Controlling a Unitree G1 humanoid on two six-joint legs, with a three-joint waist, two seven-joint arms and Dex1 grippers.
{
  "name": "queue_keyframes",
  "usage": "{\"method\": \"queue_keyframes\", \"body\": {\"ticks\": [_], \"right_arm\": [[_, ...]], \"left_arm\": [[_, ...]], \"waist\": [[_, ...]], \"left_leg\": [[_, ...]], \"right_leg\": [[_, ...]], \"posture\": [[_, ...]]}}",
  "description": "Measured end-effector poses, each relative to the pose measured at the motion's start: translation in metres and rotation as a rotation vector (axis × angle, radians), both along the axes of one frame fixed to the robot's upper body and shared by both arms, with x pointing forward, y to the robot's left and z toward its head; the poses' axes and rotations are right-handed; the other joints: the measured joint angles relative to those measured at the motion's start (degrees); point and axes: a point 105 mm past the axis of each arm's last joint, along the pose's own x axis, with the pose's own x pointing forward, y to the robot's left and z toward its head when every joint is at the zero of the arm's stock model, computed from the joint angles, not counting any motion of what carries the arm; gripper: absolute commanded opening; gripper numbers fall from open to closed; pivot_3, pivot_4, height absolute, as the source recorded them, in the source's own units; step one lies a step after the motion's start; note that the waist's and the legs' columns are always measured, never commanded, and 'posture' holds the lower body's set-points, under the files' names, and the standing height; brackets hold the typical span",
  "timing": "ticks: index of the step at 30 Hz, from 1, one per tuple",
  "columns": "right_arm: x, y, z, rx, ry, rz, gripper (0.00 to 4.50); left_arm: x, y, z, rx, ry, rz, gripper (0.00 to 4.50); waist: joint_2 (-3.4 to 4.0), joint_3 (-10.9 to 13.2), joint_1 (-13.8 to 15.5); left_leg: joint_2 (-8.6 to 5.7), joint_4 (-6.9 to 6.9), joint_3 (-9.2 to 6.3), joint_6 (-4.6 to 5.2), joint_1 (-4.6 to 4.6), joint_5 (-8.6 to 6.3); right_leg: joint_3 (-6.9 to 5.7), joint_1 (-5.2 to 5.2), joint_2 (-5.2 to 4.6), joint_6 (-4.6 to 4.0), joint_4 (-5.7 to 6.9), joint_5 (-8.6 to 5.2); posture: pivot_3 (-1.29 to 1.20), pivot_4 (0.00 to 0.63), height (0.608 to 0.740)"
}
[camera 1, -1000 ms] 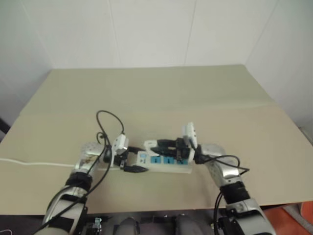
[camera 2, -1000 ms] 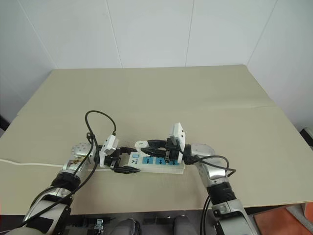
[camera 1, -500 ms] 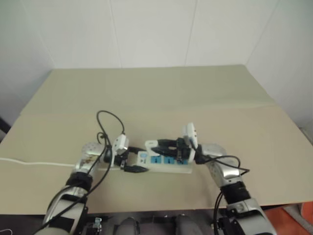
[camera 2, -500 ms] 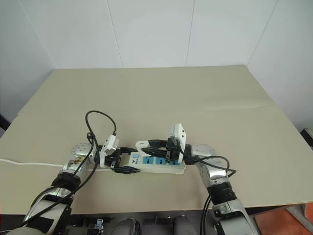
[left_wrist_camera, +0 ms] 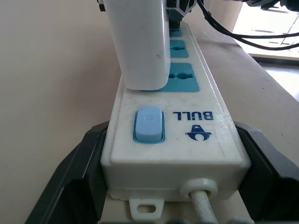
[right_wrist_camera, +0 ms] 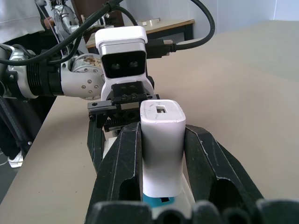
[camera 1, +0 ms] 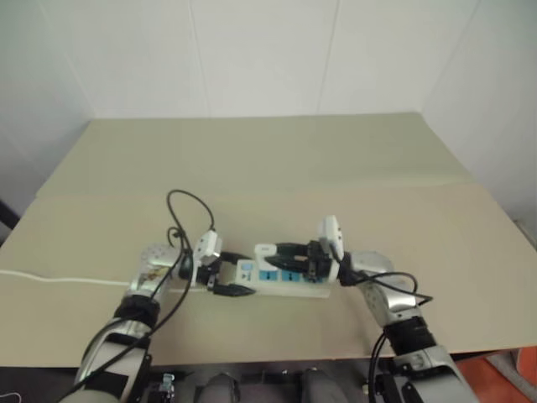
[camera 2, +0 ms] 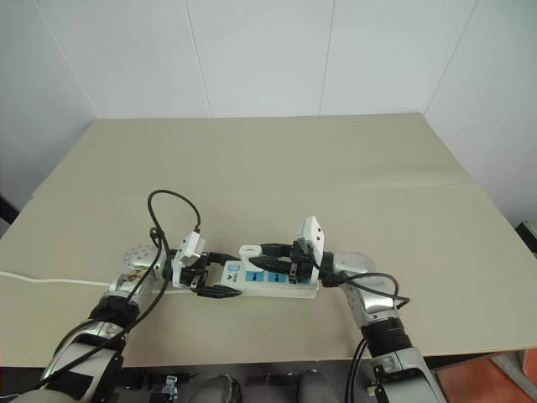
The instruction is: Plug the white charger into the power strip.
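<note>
place: robot test lab or workroom | evidence: plain white panelled walls (camera 2: 252,59) meeting in corners behind the far edge | large bare beige surface (camera 2: 352,168) | further desks (right_wrist_camera: 154,25) in the room behind, seen from the right wrist

The power strip (left_wrist_camera: 205,140) is white with 3 blue sockets, a pale blue switch (left_wrist_camera: 148,123) and dark blue lettering. The white charger (right_wrist_camera: 162,140) is plain white. Both hands have black fingers. The table (camera 2: 277,168) is plain beige.
</note>
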Motion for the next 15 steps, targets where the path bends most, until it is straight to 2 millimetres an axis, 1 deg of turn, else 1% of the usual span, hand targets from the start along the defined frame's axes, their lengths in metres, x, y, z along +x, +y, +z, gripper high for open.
{"method": "queue_keyframes", "body": {"ticks": [8, 15], "right_arm": [[-0.0001, -0.0008, -0.0013, 0.001, 0.003, -0.006, 1.08], [-0.0023, -0.0054, -0.0056, -0.01, -0.033, -0.008, 1.08]], "left_arm": [[0.0, -0.0002, -0.0002, 0.001, 0.0, 0.0, 3.29], [0.0001, -0.0003, -0.0005, 0.003, 0.0, 0.001, 3.29]], "waist": [[0.0, 0.0, 0.0], [-0.01, 0.0, 0.0]], "left_leg": [[0.0, 0.0, -0.02, 0.0, 0.01, 0.0], [0.0, 0.0, -0.04, 0.0, 0.07, 0.0]], "right_leg": [[-0.01, 0.02, 0.0, 0.0, -0.01, 0.0], [-0.05, 0.13, 0.0, 0.01, -0.07, 0.0]], "posture": [[0.0, 0.15, 0.74], [0.0, 0.15, 0.74]]}}
